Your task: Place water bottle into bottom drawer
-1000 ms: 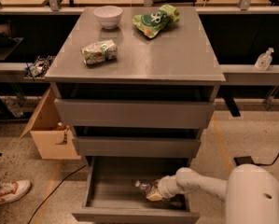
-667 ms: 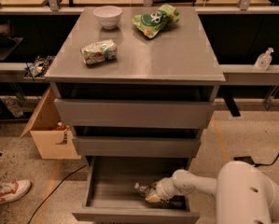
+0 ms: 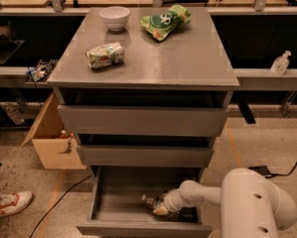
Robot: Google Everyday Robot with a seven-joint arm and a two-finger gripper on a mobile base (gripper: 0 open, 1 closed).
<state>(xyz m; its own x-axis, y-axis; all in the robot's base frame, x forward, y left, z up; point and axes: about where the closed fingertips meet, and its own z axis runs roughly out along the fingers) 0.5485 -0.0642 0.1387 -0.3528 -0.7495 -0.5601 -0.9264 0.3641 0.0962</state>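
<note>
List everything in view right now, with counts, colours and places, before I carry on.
Small clear plastic water bottle: one, clear, inside the bottom drawer, between the gripper's fingers.
Wide shallow grey bottom drawer: one, grey, pulled open, lowest of three.
Upper drawers: two, grey, top and middle.
Cabinet top: one, grey.
Round white bowl: one, white, back left of the top.
Green snack bag: one, back centre.
Green-white crumpled bag: one, front left.
White pump bottle: one, ledge at right.
Cardboard box: one, brown, floor at left.
Shoe: one, white and red, far left floor.
Gripper: one, pale, down in the bottom drawer, on the white arm.
</note>
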